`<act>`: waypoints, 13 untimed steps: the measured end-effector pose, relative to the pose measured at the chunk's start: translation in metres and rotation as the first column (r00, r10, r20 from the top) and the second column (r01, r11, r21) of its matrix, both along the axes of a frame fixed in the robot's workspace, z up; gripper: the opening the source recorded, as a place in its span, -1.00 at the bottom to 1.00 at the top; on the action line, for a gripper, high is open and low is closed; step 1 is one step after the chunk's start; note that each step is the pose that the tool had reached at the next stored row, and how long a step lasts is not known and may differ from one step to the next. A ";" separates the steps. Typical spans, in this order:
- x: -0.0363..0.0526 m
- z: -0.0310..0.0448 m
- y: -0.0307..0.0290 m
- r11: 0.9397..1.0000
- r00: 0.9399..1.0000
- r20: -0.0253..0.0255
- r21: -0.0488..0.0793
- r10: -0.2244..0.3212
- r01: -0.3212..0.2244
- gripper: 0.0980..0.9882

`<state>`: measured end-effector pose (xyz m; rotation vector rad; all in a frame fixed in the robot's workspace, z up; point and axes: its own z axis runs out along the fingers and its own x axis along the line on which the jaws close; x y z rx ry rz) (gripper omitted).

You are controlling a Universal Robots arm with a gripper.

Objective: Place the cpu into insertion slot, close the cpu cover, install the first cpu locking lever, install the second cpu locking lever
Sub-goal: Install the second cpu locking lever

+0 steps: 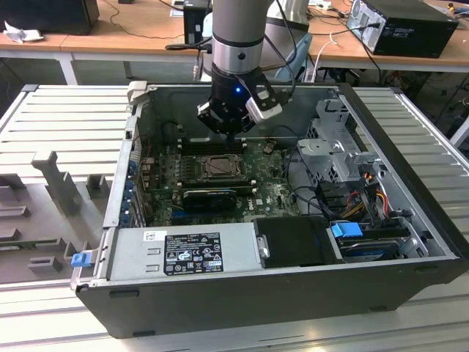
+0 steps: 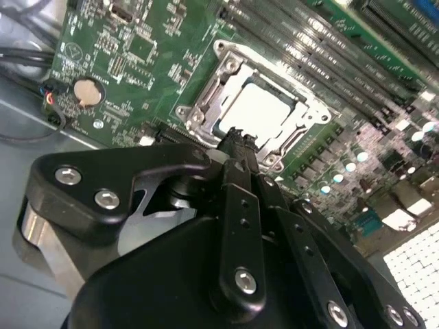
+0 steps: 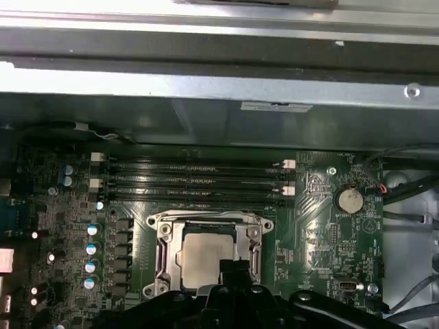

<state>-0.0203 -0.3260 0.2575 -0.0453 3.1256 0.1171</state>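
Silver-grey, the cpu (image 3: pixel 204 255) sits in the insertion slot (image 2: pixel 255 118) with the cpu cover (image 3: pixel 206 226) framing it. The gripper (image 2: pixel 236 140) hangs just beside the socket's edge, jaws pressed together, holding nothing.

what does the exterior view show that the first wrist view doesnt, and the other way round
The exterior view alone gives the whole open computer case, the arm's wrist above it, the blue drive latch and the wooden desks behind. The first wrist view only gives a closer look at the round coin battery and the cpu seated under the closed cpu cover. Both share the green motherboard, the long black memory slots and the gripper close over the socket.
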 end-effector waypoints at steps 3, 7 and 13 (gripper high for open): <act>0.0000 -0.0001 -0.0089 1.000 1.000 0.000 0.000 0.000 0.000 -0.98; 0.0000 -0.0011 -0.0235 1.000 1.000 -0.007 0.000 0.000 0.000 -0.98; -0.0004 -0.0106 -0.0390 0.999 1.000 -0.014 0.035 0.007 -0.007 -0.98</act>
